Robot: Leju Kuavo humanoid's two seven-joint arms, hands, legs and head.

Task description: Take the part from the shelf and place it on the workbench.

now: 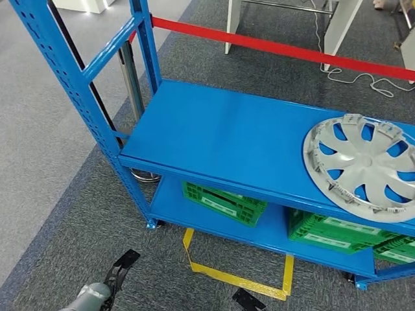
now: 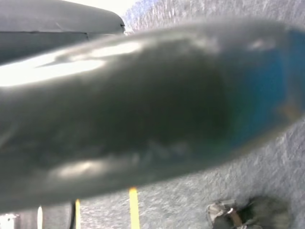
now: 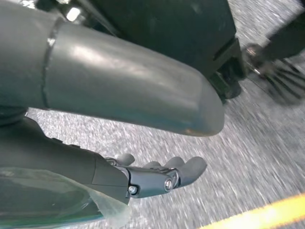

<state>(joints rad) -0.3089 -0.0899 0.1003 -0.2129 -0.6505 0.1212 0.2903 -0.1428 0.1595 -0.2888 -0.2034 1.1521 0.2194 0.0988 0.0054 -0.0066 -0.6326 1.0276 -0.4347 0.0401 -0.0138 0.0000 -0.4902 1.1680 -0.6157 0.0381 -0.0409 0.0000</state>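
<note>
The left hand (image 1: 105,289) is hanging low over the grey carpet (image 1: 58,246), its dark fingers pointing forward and holding nothing; whether they are spread or curled I cannot tell, since its own wrist view is a blur. The right hand (image 3: 158,174) is hanging over the same carpet with its fingers slightly curled and close together, gripping nothing. The part, a silver wheel cover (image 1: 364,165), is lying flat on the top board of the blue shelf (image 1: 220,133), well ahead of the left hand and far off to its right. Green crates (image 1: 225,202) are sitting on the lower board, and yellow floor tape (image 1: 235,278) is running just ahead of the hand.
</note>
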